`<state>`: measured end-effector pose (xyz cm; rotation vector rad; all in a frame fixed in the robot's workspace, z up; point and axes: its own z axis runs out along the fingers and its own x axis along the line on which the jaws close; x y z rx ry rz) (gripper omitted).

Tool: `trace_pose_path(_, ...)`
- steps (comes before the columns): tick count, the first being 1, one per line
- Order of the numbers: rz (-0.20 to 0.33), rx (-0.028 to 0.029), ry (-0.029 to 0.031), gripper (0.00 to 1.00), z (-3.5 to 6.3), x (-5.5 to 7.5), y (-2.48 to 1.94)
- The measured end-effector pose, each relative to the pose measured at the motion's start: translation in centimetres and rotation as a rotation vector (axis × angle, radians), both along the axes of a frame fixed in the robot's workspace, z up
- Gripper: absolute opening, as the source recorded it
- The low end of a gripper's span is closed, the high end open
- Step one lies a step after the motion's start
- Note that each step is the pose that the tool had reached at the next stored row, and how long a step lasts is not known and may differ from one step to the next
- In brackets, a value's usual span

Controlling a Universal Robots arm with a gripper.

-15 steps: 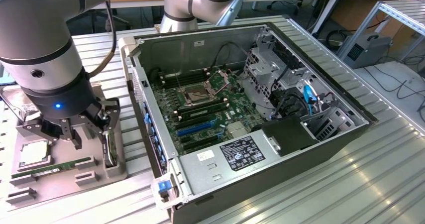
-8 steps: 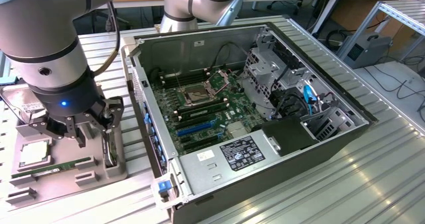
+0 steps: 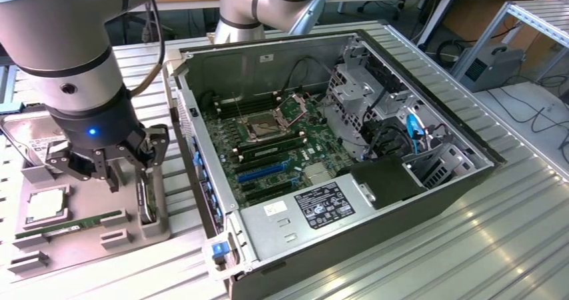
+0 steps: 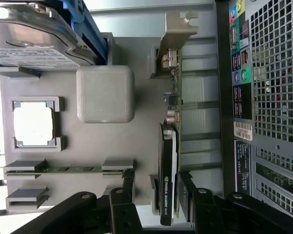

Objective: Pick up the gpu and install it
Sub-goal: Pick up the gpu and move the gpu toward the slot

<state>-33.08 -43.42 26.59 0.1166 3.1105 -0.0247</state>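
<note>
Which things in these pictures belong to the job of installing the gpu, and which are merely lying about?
Belong to the job: gpu, standing on edge in the grey tray; open gripper astride it; open computer case.
Lying about: hard drive; processor chip; memory stick.

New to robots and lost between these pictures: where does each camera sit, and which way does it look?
Exterior view: off the arm, above, looking down on the computer case, tray and arm with gripper.
Wrist view: on the wrist, looking past the open gripper at the gpu standing in the tray.
Both show gripper, gpu, tray, computer case.
</note>
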Motion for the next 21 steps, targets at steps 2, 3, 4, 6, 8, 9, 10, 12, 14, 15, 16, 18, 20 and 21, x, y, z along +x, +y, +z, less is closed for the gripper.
trace_pose_path(2,0.000,-0.0021,0.0000,0.48,-0.05,0.3,0.33)
trace_pose_path(3,0.000,-0.0038,0.0000,0.48,-0.08,0.4,0.52)
trace_pose_path(4,0.000,-0.0050,0.0000,0.48,-0.11,0.5,0.66)
trace_pose_path(6,0.000,-0.0073,0.0000,0.48,-0.17,0.7,1.00)
trace_pose_path(8,0.000,-0.0096,0.0000,0.48,-0.25,0.7,1.49)
trace_pose_path(9,0.000,-0.0102,0.0001,0.48,-0.30,0.7,1.74)
trace_pose_path(10,0.000,-0.0106,0.0001,0.48,-0.35,0.7,1.91)
trace_pose_path(12,0.000,-0.0113,0.0000,0.48,-0.49,0.8,2.06)
trace_pose_path(14,0.000,-0.0124,0.0000,0.48,-0.63,0.9,2.20)
trace_pose_path(15,0.000,-0.0132,0.0000,0.48,-0.70,1.0,2.31)
trace_pose_path(16,0.000,-0.0139,-0.0001,0.48,-0.74,1.0,2.39)
trace_pose_path(18,0.000,-0.0155,-0.0002,0.48,-1.01,1.1,2.62)
trace_pose_path(20,0.000,-0.0163,0.0000,0.48,-1.27,1.1,2.68)
trace_pose_path(21,0.000,-0.0166,0.0000,0.48,-1.36,1.1,2.71)
